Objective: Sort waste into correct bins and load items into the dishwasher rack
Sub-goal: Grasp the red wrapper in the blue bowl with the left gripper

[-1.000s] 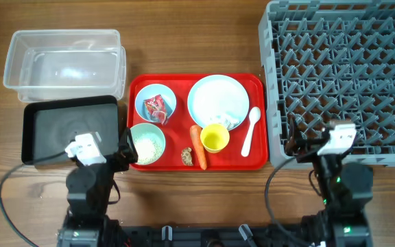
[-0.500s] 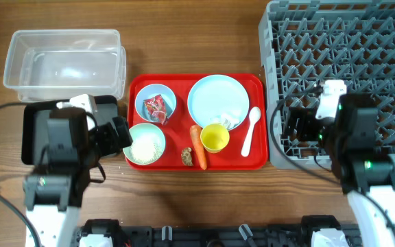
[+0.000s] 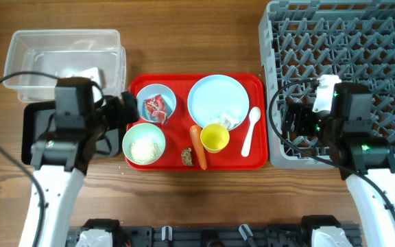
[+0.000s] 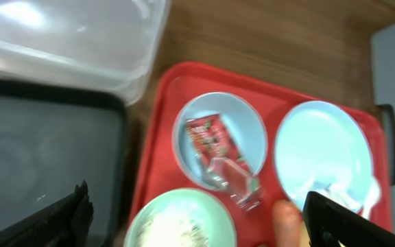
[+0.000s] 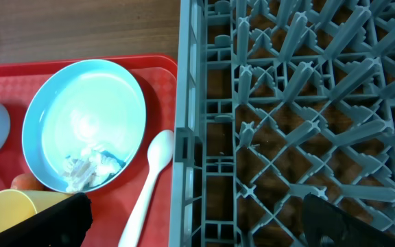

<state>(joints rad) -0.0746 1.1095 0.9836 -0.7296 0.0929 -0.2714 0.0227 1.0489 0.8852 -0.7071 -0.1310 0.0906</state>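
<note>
On the red tray (image 3: 256,159), a pale blue bowl (image 3: 145,101) holds the red-and-white wrapper (image 3: 156,108). A mint green bowl (image 3: 144,144) holds rice. The pale blue plate (image 3: 218,96) carries a crumpled tissue (image 3: 225,119). A yellow cup (image 3: 214,137), carrot (image 3: 198,154), brown lump (image 3: 186,157) and white spoon (image 3: 250,130) lie nearby. My left gripper (image 3: 125,110) is open and empty above the tray's left edge; the wrapper (image 4: 208,134) shows ahead of its jaws (image 4: 197,226). My right gripper (image 3: 290,123) is open and empty over the grey rack's (image 3: 341,41) left wall, beside the spoon (image 5: 149,185).
The clear tub (image 3: 64,62) stands at the back left with the black tray (image 3: 36,134) just in front of it. Both are beside the red tray's left edge. The rack fills the right side. Cables trail from both arms.
Both arms have reached out from the front edge. My left gripper moved back and right to the pale blue bowl. My right gripper moved back over the rack's left wall.
</note>
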